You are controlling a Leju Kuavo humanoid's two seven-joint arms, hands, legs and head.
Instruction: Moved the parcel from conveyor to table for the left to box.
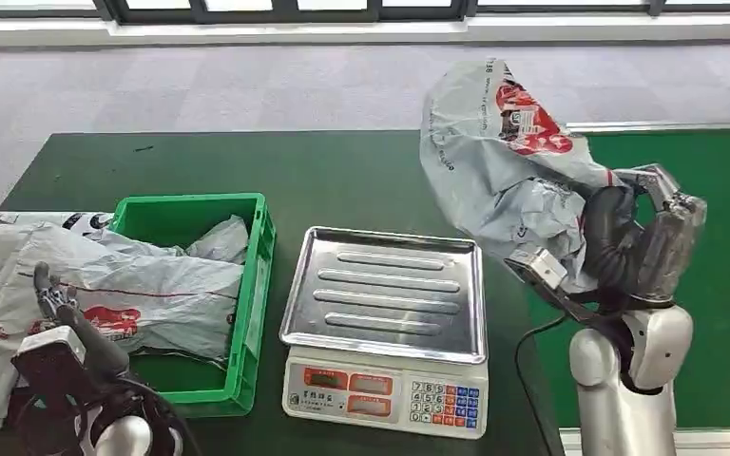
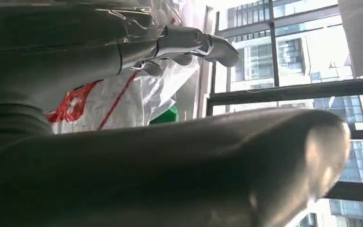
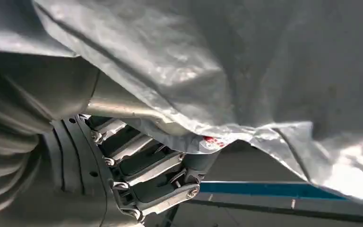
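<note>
Grey plastic parcel (image 1: pixel 504 161) is hanging in your right hand (image 1: pixel 627 252), gripped above the table's (image 1: pixel 342 180) right edge, beside the scale (image 1: pixel 385 323); setting it down is remaining. Your left hand (image 1: pixel 57 304) is hovering over the bags in the green crate (image 1: pixel 252 313). Its wrist view is showing fingers (image 2: pixel 194 45) spread, holding nothing. The right wrist view is showing fingers (image 3: pixel 156 175) clamping the parcel.

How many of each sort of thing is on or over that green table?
Grey plastic mailer parcels: about 5, one held up by the right robot hand at, the others in, across and beside the crate
Green plastic crate: 1
Steel-pan weighing scale: 1
Total: about 7
</note>
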